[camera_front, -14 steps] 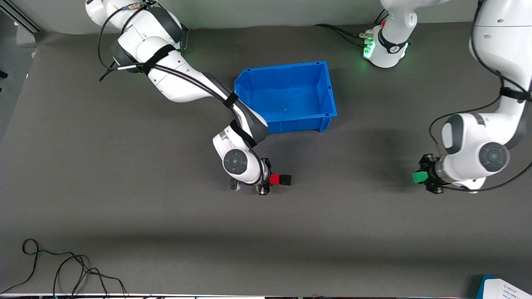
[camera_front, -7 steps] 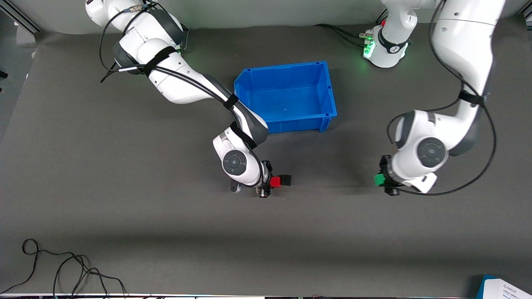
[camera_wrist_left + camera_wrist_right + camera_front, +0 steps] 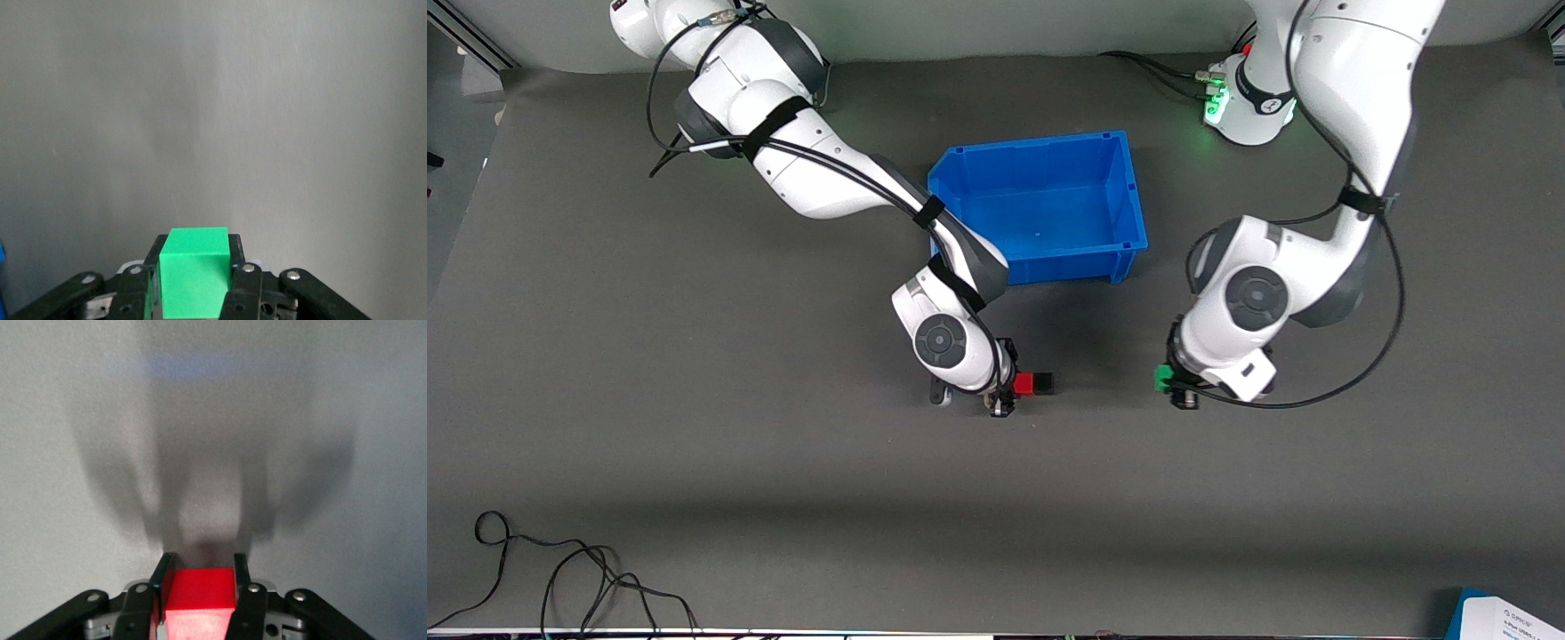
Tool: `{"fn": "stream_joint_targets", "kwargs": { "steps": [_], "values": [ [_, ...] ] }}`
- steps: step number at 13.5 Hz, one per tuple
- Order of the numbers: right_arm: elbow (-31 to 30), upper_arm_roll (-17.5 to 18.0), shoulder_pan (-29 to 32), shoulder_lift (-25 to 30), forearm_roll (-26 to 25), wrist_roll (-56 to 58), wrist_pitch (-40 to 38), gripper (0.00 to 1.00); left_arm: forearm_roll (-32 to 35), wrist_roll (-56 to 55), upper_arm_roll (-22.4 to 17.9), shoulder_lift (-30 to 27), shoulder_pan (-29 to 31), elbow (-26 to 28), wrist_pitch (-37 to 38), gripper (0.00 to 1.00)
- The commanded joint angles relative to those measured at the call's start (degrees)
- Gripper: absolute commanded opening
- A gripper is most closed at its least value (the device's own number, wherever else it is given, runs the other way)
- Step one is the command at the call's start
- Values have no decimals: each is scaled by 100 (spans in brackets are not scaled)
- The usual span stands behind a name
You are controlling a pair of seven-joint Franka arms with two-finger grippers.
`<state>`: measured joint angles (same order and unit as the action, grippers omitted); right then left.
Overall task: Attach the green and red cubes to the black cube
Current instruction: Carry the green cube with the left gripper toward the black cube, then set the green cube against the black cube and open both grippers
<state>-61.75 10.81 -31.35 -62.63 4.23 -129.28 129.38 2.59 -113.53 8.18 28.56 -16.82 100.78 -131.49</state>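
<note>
The black cube (image 3: pixel 1043 383) sits joined to the red cube (image 3: pixel 1024 383), the pair held over the dark bench (image 3: pixel 694 444) nearer the front camera than the blue bin (image 3: pixel 1049 267). The right tool (image 3: pixel 1003 388) grips the red cube between its fingers, the black cube sticking out on the side toward the left arm's end of the bench. In the right wrist view the red cube (image 3: pixel 199 600) fills the gap between the two black fingers (image 3: pixel 248 603). Well apart from the pair, toward the left arm's end, the left tool (image 3: pixel 1172 384) is clamped on the green cube (image 3: pixel 1161 379) above bare bench. The left wrist view shows the green cube (image 3: pixel 193 272) pinched tight between its fingers (image 3: pixel 243 287). The blue bin stands open-topped, nothing visible inside but its own blue floor. A loose black cable (image 3: pixel 560 569) lies coiled near the bench's front edge, toward the right arm's end.
</note>
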Motion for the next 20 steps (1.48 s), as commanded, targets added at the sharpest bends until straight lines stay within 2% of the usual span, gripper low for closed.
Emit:
{"fn": "stream_joint_targets", "kwargs": {
  "steps": [1, 5, 7, 12, 18, 20],
  "values": [
    [278, -44, -82, -145, -89, -203, 69, 14, 13, -440, -71, 623, -391, -681, -166, 0],
    [278, -44, -82, -145, -98, -177, 87, 15, 48, -565, -97, 1151, -717, -1096, -228, 0],
    [269, -44, -82, -153, -98, -159, 96, 15, 57, -617, -97, 1239, -813, -1122, -534, 0],
    [269, -44, -82, -153, -98, -141, 114, 15, 171, -644, -115, 1503, -928, -1184, -764, 0],
    [287, -44, -82, -153, -89, -141, 114, 15, 180, -653, -123, 1670, -1086, -1193, -791, 0],
    [287, -44, -82, -153, -89, -194, 131, 48, 180, -653, -123, 1705, -1148, -1193, -791, 0]
  ]
}}
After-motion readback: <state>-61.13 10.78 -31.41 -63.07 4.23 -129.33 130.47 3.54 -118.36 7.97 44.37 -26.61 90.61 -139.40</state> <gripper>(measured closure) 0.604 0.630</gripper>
